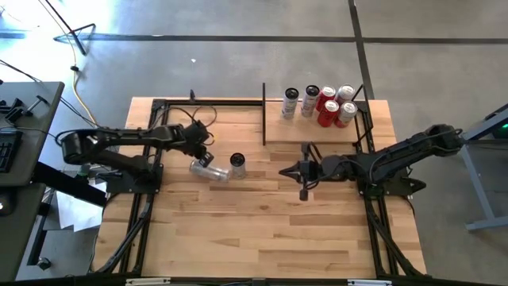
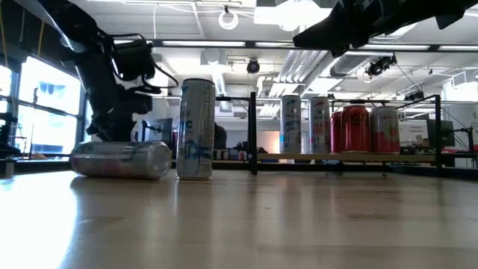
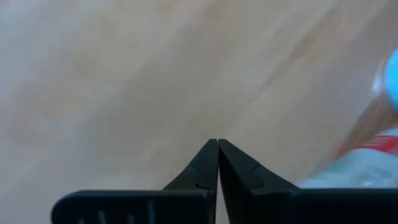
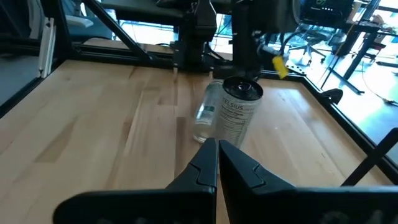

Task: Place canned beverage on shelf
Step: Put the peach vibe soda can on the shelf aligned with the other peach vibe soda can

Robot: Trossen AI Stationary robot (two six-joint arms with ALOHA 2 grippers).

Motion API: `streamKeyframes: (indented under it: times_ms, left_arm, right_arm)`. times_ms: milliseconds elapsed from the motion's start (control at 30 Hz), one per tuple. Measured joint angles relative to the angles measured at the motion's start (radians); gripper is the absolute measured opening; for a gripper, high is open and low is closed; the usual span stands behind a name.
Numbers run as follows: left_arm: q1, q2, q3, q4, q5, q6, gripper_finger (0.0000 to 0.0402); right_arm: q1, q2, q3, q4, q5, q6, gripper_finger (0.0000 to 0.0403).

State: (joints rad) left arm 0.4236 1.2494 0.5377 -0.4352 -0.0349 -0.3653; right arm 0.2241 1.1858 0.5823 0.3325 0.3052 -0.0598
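Observation:
Two silver canned beverages sit on the planked table. One lies on its side [image 1: 208, 169] [image 2: 119, 159]. The other stands upright [image 1: 237, 164] [image 2: 196, 128] [image 4: 239, 112] just to its right. My left gripper [image 1: 204, 156] [image 3: 217, 144] is shut, pointing steeply down at bare wood just beyond the lying can's far side; that can [image 3: 367, 168] shows beside its fingers. My right gripper [image 1: 283, 171] [image 4: 217, 144] is shut, hovers right of the upright can and points toward it. The shelf [image 1: 274, 135] [image 2: 358, 157] stands at the far right. My left gripper has nothing between its shut fingers, and its tips [image 3: 211, 155] show against bare wood. Whether a finger's outer side touches the lying can, I cannot tell.
Several cans, silver and red [image 1: 325, 103] [image 2: 351, 128], stand across the shelf's middle. A black upright bar [image 1: 263, 115] marks the shelf's left end. Black frame rails [image 1: 147, 199] run along the table's left and right sides. Bare wood spreads across the near half.

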Motion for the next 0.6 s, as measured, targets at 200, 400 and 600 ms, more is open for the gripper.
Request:
streamKeyframes:
  times_ms: [200, 400, 600]
  left_arm:
    - [-0.130, 0.046, -0.001, 0.034, -0.024, -0.010, 0.0001]
    - [-0.301, -0.063, 0.000, 0.005, -0.093, -0.084, 0.0000]
    - [-0.488, -0.241, 0.026, -0.092, -0.120, -0.228, 0.0000]
  right_arm:
    - [0.015, 0.000, 0.000, -0.007, 0.008, 0.011, 0.0000]
    - [0.019, 0.000, 0.000, -0.039, 0.023, 0.042, 0.0000]
    - [0.019, 0.000, 0.000, -0.036, 0.027, 0.054, 0.0000]
